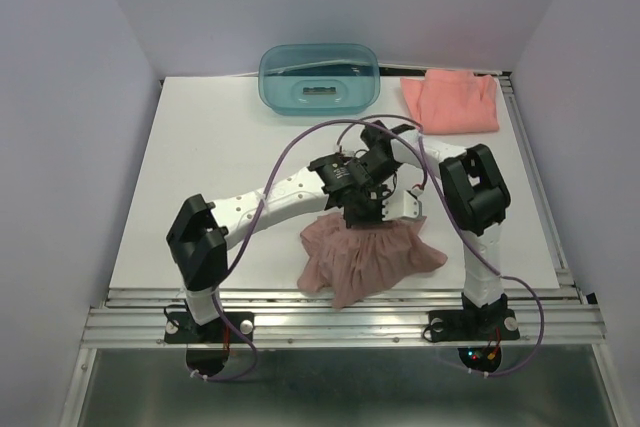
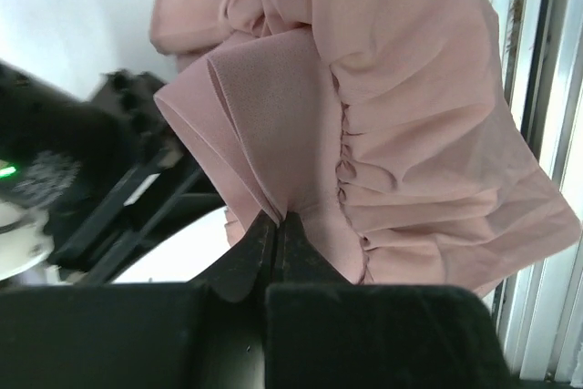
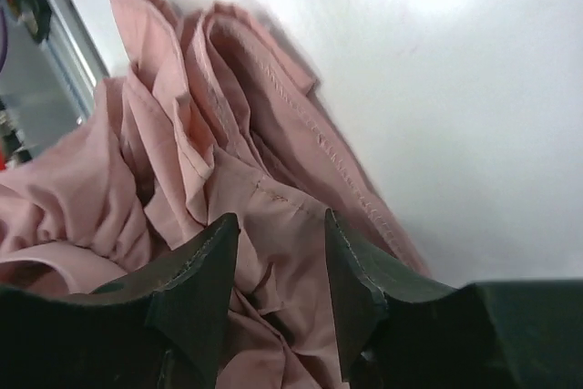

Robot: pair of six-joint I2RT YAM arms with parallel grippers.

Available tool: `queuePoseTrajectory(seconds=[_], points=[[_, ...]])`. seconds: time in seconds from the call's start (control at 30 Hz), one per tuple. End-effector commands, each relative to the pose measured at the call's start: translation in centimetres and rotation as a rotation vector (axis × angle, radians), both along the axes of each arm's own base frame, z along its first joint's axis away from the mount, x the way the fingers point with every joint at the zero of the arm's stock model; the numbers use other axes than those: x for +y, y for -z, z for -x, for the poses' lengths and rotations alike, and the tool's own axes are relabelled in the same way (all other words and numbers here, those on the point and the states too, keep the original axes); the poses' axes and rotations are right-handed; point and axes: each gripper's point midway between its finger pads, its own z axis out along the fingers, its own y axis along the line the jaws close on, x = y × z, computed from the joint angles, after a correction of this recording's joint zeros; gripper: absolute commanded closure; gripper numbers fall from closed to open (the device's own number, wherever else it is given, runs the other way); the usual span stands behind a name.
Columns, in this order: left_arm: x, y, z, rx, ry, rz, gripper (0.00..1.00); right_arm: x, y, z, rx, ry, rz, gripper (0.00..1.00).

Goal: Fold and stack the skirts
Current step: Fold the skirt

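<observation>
Near the table (image 1: 200, 147) edge, the left gripper (image 2: 276, 230) pinched a thin fold of the mauve pleated skirt (image 1: 372, 257) while the right gripper (image 3: 281, 225) gaped, so lifting might slip it free.

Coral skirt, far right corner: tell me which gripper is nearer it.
Right, narrowly. Both work at the mauve skirt, well short of the coral skirt: the right gripper on the side toward it, the left gripper just beyond.

Dusty mauve-pink pleated skirt (image 1: 370, 259), plain coral-salmon skirt (image 1: 450, 103), translucent teal tub (image 1: 275, 85), white table top (image 1: 220, 147)
</observation>
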Motion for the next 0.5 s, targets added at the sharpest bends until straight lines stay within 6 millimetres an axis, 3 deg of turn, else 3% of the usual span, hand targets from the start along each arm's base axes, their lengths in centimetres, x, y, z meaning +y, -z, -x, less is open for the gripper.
queuePoseTrajectory(seconds=[0.0,0.13,0.2,0.27,0.3,0.33,0.47], points=[[0.1,-0.5,-0.7,-0.056,0.006,0.012,1.0,0.9,-4.2,-6.1,-0.188,0.076,0.003,0.5],[0.3,-1.0,-0.6,-0.058,0.012,0.012,1.0,-0.5,-6.3,-11.4,-0.195,0.198,-0.021,0.5],[0.4,-1.0,-0.8,-0.069,0.014,0.009,1.0,-1.1,-5.8,-12.1,-0.199,0.191,0.006,0.54],[0.3,-1.2,-1.3,-0.092,0.011,0.011,1.0,-1.8,-4.3,-11.5,-0.143,0.184,0.038,0.58],[0.2,-1.4,-1.6,-0.101,0.008,0.015,1.0,-2.1,-2.8,-10.3,-0.087,0.181,0.054,0.64],[0.3,-1.3,-1.8,-0.102,0.009,0.012,1.0,-1.9,-2.8,-10.4,-0.088,0.179,0.042,0.67],[0.4,-1.0,-3.1,-0.119,-0.003,0.0,1.0,-2.3,1.1,-6.6,0.054,0.148,0.051,0.88]])
